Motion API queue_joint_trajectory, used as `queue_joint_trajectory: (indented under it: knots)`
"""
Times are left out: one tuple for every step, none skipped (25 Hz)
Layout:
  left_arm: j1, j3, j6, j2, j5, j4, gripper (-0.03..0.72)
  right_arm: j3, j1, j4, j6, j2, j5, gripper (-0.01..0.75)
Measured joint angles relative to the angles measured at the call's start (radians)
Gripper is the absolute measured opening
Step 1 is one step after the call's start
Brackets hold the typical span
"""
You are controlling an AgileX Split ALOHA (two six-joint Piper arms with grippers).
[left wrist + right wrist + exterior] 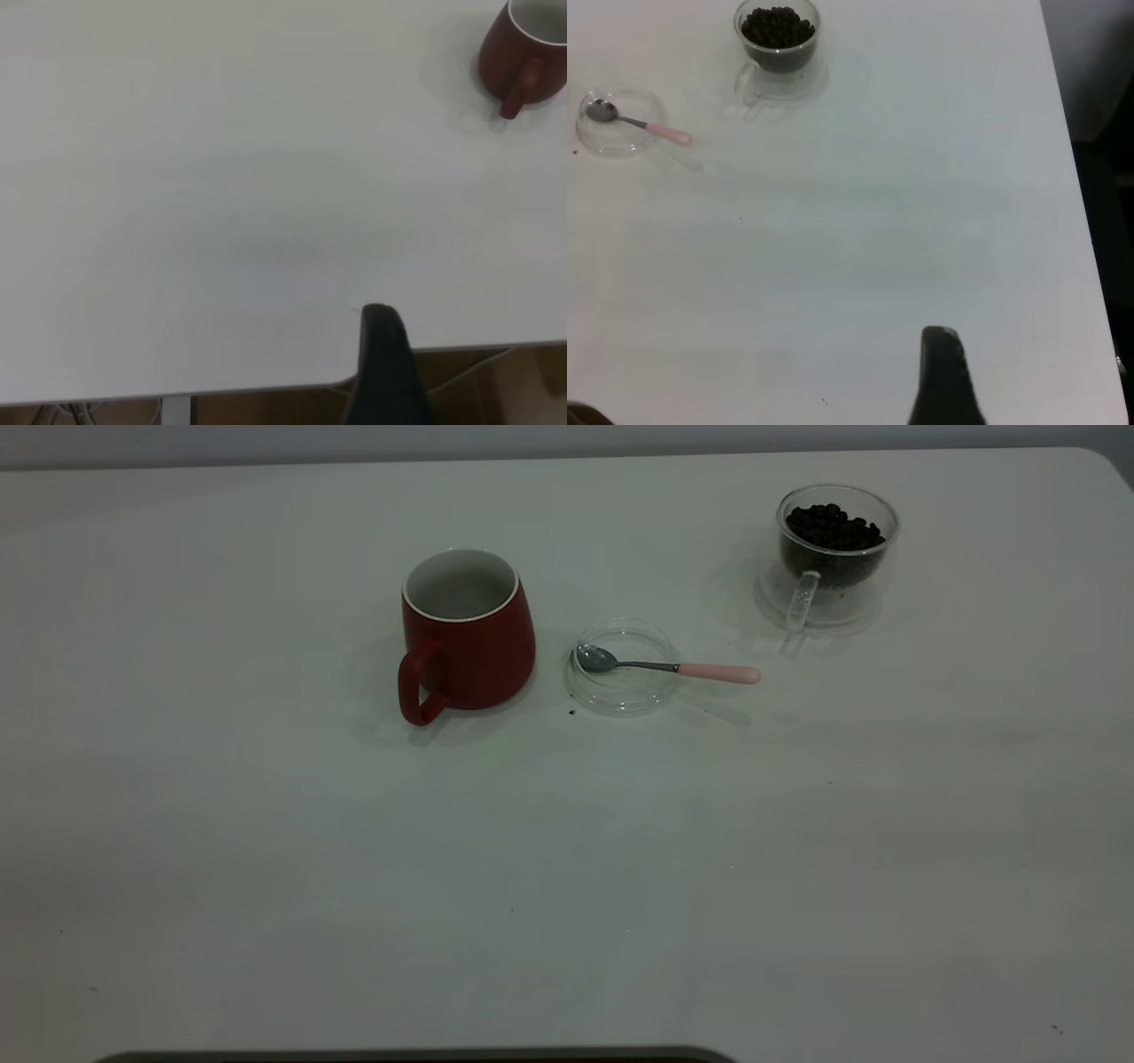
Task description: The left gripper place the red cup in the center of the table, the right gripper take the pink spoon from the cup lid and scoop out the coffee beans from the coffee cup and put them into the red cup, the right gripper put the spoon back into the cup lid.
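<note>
Red cup (467,633) mid-table, pink spoon (669,665) in glass lid (624,667), well beyond both grippers; fits start or finish. Jaw state: can't tell.

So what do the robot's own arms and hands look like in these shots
Very little shows. Each wrist view catches only one dark, matte black finger with a rounded tip: the left hand and the right hand. No cables, markings or arm links are visible on either, and the exterior view shows no arms.
</note>
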Motion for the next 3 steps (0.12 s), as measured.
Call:
queue_joint_trajectory:
  knots:
    - [0.000,0.000,0.000,0.000,0.000,0.000,0.569,0.000,0.000,0.000,0.000,0.000,0.000,0.560]
    - [0.000,0.000,0.000,0.000,0.000,0.000,0.569,0.000,0.000,0.000,0.000,0.000,0.000,0.560]
    - [0.000,0.000,0.000,0.000,0.000,0.000,0.569,0.000,0.000,0.000,0.000,0.000,0.000,0.560]
